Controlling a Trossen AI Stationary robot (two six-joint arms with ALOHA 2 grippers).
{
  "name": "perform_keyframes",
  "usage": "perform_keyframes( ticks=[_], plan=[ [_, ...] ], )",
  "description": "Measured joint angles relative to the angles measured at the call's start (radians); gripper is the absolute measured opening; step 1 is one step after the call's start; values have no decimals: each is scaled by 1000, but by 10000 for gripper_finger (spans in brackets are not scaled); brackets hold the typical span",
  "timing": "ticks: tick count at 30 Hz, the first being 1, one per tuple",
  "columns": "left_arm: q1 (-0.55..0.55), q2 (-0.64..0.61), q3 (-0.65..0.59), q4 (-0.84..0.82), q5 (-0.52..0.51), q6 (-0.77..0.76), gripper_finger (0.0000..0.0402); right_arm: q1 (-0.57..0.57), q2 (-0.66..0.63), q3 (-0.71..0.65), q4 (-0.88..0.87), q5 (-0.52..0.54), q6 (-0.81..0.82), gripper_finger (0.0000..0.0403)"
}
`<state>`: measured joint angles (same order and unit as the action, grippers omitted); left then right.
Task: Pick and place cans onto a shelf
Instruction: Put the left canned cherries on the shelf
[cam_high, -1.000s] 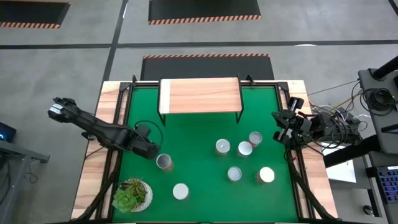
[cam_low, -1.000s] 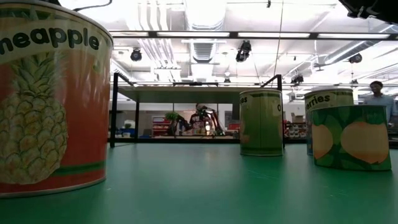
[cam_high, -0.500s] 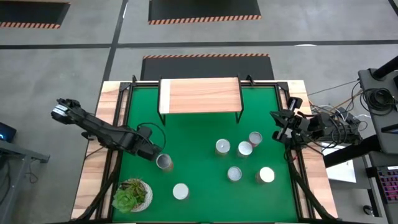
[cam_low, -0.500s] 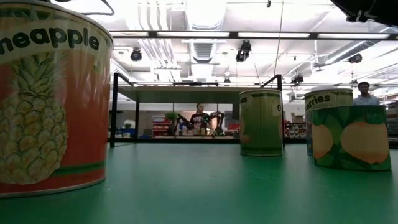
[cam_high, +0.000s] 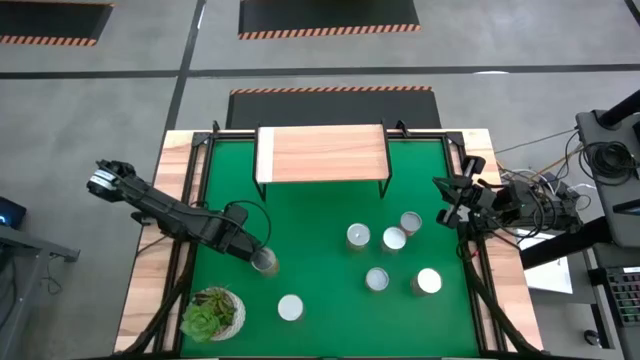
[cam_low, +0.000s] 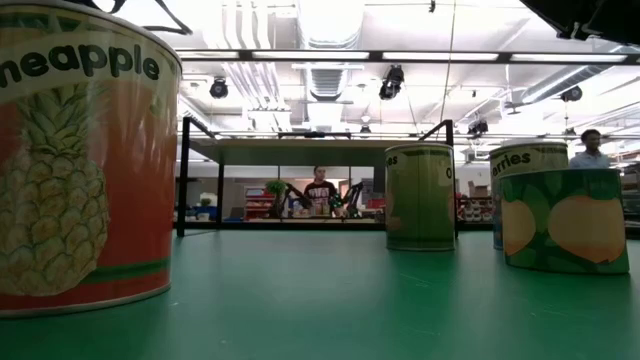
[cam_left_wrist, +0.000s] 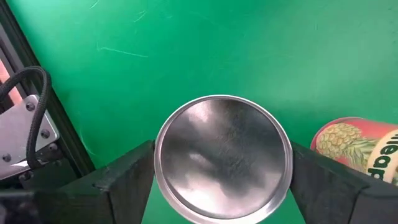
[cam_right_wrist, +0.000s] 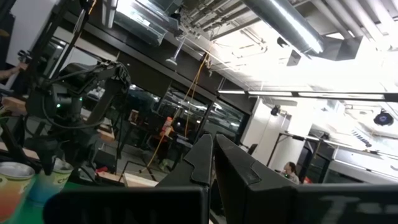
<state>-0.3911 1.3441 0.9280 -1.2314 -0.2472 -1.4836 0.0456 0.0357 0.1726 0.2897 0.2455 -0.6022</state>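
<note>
**Left pincer open over one can, left part of the mat**

Reaches in from the table's left edge with the left gripper (cam_high: 260, 258), low over the green mat (cam_high: 320, 215). Lines up over a small silver metal can with a shiny round top (cam_left_wrist: 222, 158), upright on the mat, towards the mat's left side. Keeps the dark fingers (cam_left_wrist: 127, 183) open at opposite sides of that can's rim in the left wrist view. Shows, near the first can in the same view, a second can with a red pineapple label (cam_left_wrist: 357, 152), standing apart from it.

Finds five more silver round-topped cans (cam_high: 394, 240) clustered right of the mat's centre, all upright, well apart from the first one. Finds one lone can (cam_high: 290, 308) near the mat's front edge, close to a potted green succulent (cam_high: 212, 312) at the front left corner.

Places the low rectangular light-wood shelf on thin black legs (cam_high: 322, 153) at the mat's far edge, paler strip at its left end, well apart from the first can.

Keeps the right gripper (cam_high: 447, 205) waiting at the mat's right edge, fingers pressed together on nothing, near the cluster but not touching it.
</note>
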Motion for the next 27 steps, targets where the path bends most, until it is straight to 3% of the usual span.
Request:
perform_keyframes(
  ticks=[5,11,19,27],
  plan=[
    [2,-3,92,-78,-7,30,305,0,0,0,-2,1,24,9],
    [13,38,303,-196,-112,112,319,0,0,0,-3,2,35,9],
    [80,145,626,-202,-301,392,315,0,0,0,-12,3,77,9],
    [238,223,882,-205,-391,717,315,0,1,0,-29,20,109,9]
  ],
)
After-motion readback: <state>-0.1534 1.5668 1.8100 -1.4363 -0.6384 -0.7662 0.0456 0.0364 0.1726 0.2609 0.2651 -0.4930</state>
